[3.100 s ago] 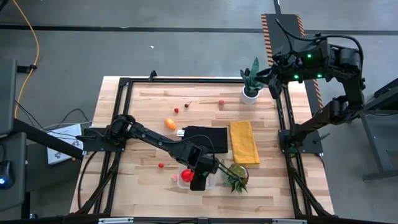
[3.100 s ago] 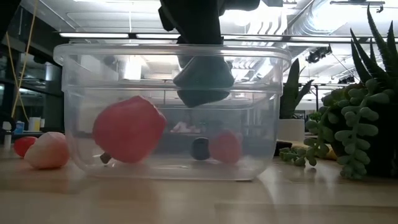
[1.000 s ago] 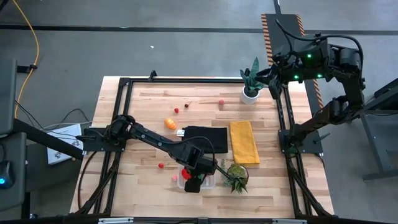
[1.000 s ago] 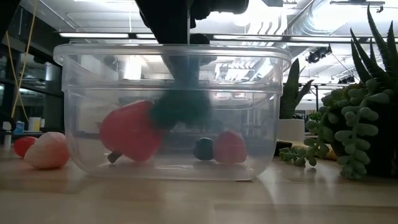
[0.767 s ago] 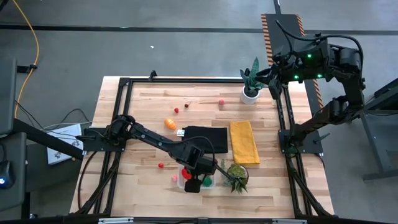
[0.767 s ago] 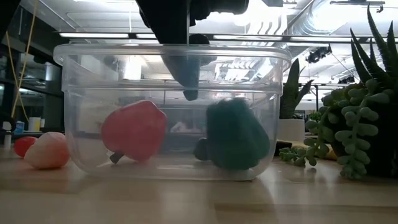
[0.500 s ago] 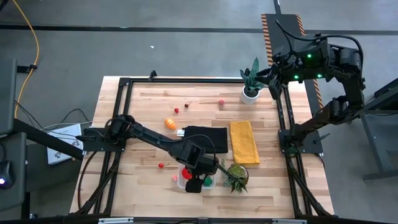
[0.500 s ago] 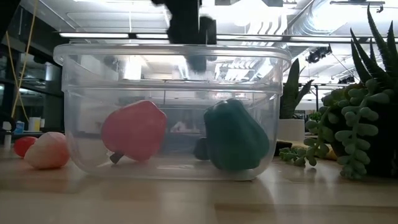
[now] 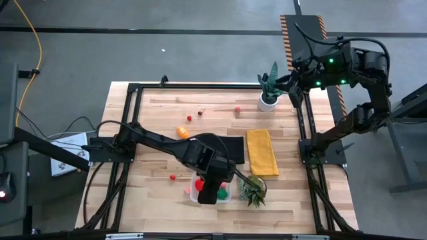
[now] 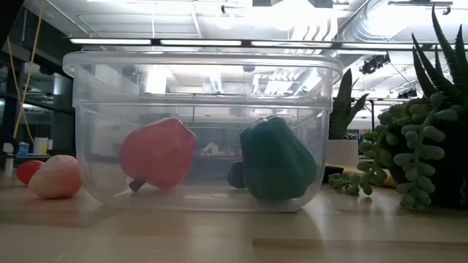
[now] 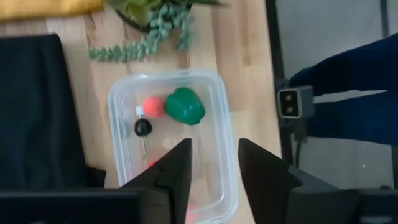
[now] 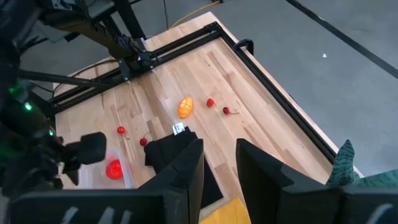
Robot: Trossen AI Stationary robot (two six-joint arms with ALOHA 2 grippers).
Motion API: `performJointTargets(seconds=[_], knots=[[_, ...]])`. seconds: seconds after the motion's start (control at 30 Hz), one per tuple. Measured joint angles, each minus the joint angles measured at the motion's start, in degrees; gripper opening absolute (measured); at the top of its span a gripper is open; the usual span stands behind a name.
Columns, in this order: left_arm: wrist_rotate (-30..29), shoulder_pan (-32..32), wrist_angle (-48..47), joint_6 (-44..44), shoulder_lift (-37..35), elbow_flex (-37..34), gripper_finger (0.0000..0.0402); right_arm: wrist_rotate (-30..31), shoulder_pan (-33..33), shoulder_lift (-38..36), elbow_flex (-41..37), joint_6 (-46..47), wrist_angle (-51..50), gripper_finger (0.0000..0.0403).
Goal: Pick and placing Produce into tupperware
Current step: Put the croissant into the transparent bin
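- Inside the small clear plastic tub with rounded corners, near the table's front edge, we count a large red toy pepper, a green toy pepper, a small dark berry and a small red-pink fruit — so a good share of the produce is, in our judgement, already placed.
- Left on the light wooden table: an orange toy fruit, a few tiny red berries near the far edge and, another tiny red one to the left of the tub, and a pale pink piece just beside the tub's left wall. These we judge to be the remaining work.
- The left gripper hangs above the tub with nothing between its fingers; a gap stands between them, and we see the tub through it.
- The right gripper waits high off the table's far right corner, near the white-potted spiky plant; its fingers stand apart and hold nothing.
- The low view gives us what the high view cannot: both peppers resting on the tub's floor, side by side and slightly apart. It shows no gripper at all.
- The left wrist view alone shows the dark berry and the small red-pink fruit clearly — in the low view the berry is only a dark patch between the peppers.
- The right wrist view takes in the loose orange fruit and scattered berries beside the black cloth.
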Motion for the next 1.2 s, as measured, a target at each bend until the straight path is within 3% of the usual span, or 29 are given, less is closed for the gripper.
performJointTargets(seconds=[0.27, 0.57, 1.2], knots=[[-1.92, 0.30, -4.73, 0.78, 0.01, 9.26, 0.0056, -0.05, 0.00, -0.01, 0.02, -0.19, 0.00, 0.0086], [-2.56, 4.98, -8.41, 0.88, -4.51, 8.56, 0.0003, -1.07, 0.00, -0.01, 0.02, -0.10, -0.01, 0.0086], [-2.86, 18.70, -17.37, 11.84, -11.84, 8.58, 0.0005, -1.06, 0.00, 0.22, 0.02, -3.70, 1.44, 0.0086]])
